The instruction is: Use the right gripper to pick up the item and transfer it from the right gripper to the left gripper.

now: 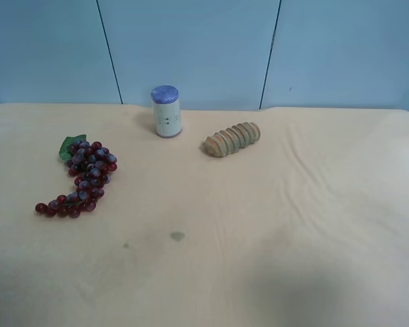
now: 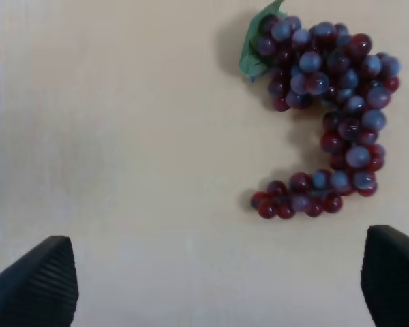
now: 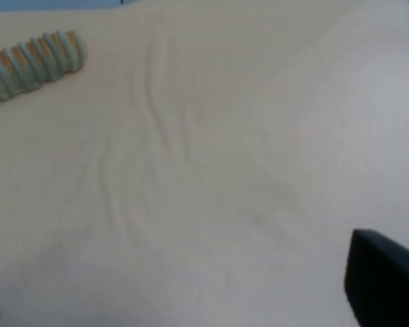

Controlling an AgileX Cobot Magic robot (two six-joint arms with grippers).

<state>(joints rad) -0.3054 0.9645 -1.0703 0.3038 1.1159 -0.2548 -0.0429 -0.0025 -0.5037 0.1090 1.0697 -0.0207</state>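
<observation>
On the table (image 1: pixel 273 238), the bunch of grapes (image 1: pixel 84 182) lies at the middle left of the exterior high frame, with its leaf (image 1: pixel 69 146) at the upper end of the bunch. The cylinder (image 1: pixel 167 112) stands upright in the upper centre, up and to the right of the grapes and apart from them. The roll (image 1: pixel 233 139) lies just to the right of the cylinder and a little lower, not touching it

Dark red-purple grapes (image 1: pixel 82 180) with green leaf (image 1: pixel 71 146); tan ridged roll (image 1: pixel 232 139); blue-capped white cylinder (image 1: pixel 167 112).
</observation>
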